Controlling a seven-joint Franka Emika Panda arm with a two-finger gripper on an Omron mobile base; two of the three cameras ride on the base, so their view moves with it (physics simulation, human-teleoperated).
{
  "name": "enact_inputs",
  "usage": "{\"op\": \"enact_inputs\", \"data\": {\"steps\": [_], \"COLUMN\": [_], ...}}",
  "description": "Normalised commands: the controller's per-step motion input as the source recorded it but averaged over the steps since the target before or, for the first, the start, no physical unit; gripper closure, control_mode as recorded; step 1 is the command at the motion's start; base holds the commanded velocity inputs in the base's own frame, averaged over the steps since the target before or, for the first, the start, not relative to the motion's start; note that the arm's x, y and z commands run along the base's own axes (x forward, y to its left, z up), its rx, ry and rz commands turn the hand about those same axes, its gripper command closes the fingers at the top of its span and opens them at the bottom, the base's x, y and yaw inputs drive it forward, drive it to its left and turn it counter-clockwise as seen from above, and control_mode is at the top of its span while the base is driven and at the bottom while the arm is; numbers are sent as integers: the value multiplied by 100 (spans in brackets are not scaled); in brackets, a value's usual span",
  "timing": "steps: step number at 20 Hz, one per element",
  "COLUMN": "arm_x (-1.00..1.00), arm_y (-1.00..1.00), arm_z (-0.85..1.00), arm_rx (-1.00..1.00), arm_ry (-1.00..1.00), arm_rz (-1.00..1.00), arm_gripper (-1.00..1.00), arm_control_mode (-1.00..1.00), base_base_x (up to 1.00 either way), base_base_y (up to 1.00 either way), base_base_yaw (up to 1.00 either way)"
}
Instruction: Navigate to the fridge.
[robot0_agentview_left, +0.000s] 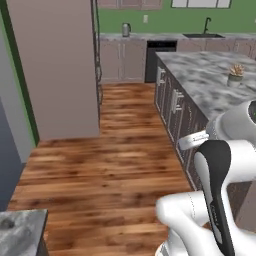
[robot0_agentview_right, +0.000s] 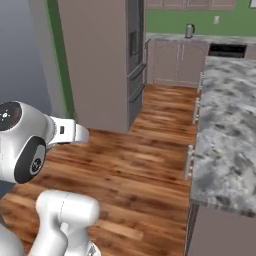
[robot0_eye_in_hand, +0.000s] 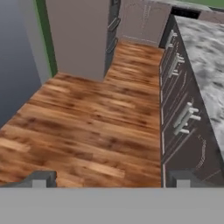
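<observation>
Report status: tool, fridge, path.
Tool open, holding nothing. Fridge ahead on the left, seen side-on, doors facing the aisle. Wood floor bare up to it; island on the right.

fridge (robot0_agentview_right: 100, 60) top cut by frame edge | doors seen edge-on, handles barely visible | sink (robot0_agentview_left: 202, 36) too small

A marble-topped island worktop (robot0_agentview_left: 200, 75) carries a small potted plant (robot0_agentview_left: 235, 75). Beyond the wooden floor (robot0_agentview_left: 110, 170), a kettle (robot0_agentview_left: 126, 29) and a sink tap (robot0_agentview_left: 206, 24) stand against the green wall (robot0_agentview_left: 165, 20), above a black dishwasher (robot0_agentview_left: 159, 52).
</observation>
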Motion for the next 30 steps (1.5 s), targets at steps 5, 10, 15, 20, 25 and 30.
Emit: {"op": "enact_inputs", "data": {"steps": [5, 10, 15, 20, 25, 30], "arm_x": [0, 0, 0, 0, 0, 0], "arm_y": [0, 0, 0, 0, 0, 0], "arm_z": [0, 0, 0, 0, 0, 0], "arm_rx": [0, 0, 0, 0, 0, 0], "arm_ry": [0, 0, 0, 0, 0, 0], "arm_rz": [0, 0, 0, 0, 0, 0], "arm_gripper": [-100, -100, -100, -100, -100, -100], "arm_control_mode": [100, 100, 100, 100, 100, 100], "base_base_x": [100, 100, 100, 100, 100, 100], "base_base_y": [0, 0, -1, -7, -26, -49], "base_base_yaw": [-7, -7, -1, 4, 29, 41]}}
